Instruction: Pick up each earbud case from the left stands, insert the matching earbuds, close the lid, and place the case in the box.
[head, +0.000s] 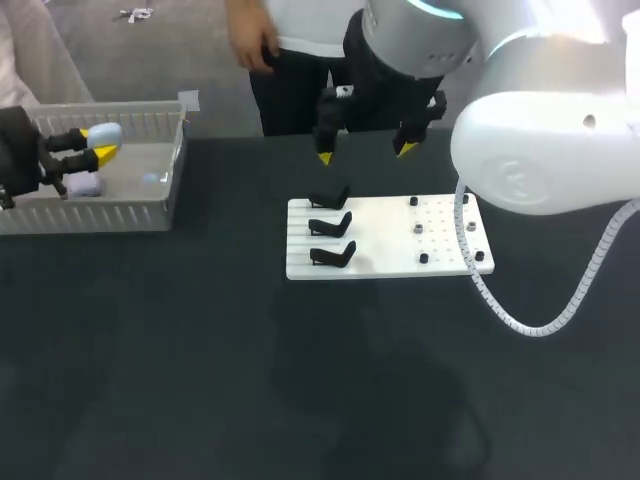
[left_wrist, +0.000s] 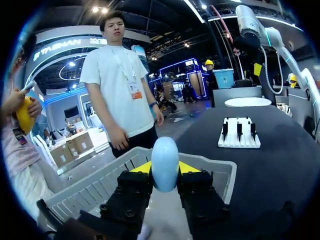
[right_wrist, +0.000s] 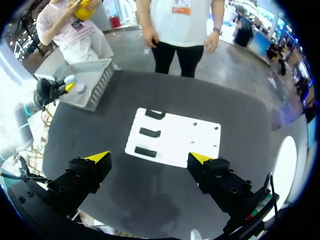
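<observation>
Over the box (head: 90, 215) at the worktop's far left corner, the left gripper (head: 100, 143) clamps the pale blue earbud case (left_wrist: 165, 159); the right gripper (head: 365, 152) hangs spread above the stands (head: 330, 226).

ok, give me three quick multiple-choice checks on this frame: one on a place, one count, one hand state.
1. Where is the pale blue case?
A. Between the fingers of the left hand, over the box
B. Lying on the bare table
C. In a person's hand

2. How many black stands are on the white board?
A. Two
B. Three
C. Five

3. What state is the right hand in?
A. Shut on a case
B. Shut on a stand
C. Open, holding nothing

Answers:
1 A: the left wrist view shows both yellow tips pressed against the case, with the box wall just beyond.
2 B: the head view shows three in a column, all empty.
3 C: its yellow tips are wide apart above the board with nothing between them.
</observation>
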